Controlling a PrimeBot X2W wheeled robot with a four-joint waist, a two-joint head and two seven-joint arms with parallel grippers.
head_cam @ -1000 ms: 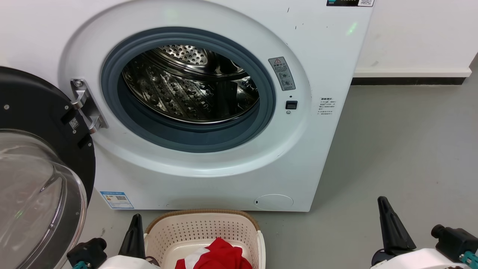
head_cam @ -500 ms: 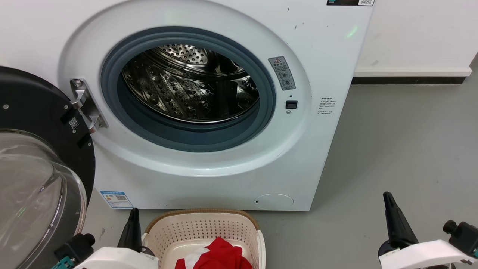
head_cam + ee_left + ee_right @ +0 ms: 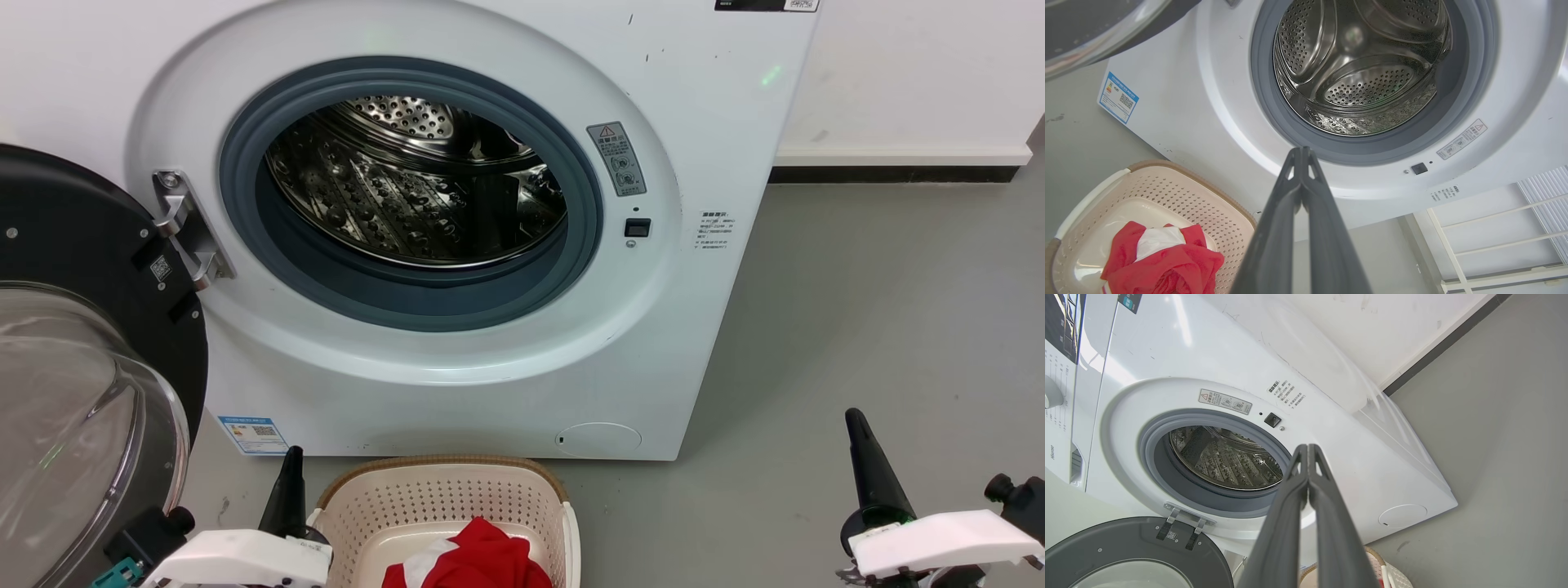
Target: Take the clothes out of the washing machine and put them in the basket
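Observation:
The white washing machine (image 3: 702, 139) stands with its door (image 3: 90, 343) swung open to the left; its steel drum (image 3: 408, 188) shows bare metal in all three views. In the cream basket (image 3: 445, 494) on the floor in front lie the red and white clothes (image 3: 482, 559), also seen as clothes (image 3: 1163, 265) in the basket (image 3: 1200, 196) in the left wrist view. My left gripper (image 3: 292, 453) is shut, beside the basket's left rim. My right gripper (image 3: 853, 415) is shut over bare floor to the right. Both hold nothing.
Grey floor (image 3: 882, 310) stretches to the right of the machine up to a white wall with a dark skirting (image 3: 894, 175). The open glass door juts out at the left. A white rack (image 3: 1502, 237) shows in the left wrist view.
Both arms have drawn outward: the left gripper slid slightly left, the right gripper moved right and its tip rose a little. Basket and clothes are unmoved.

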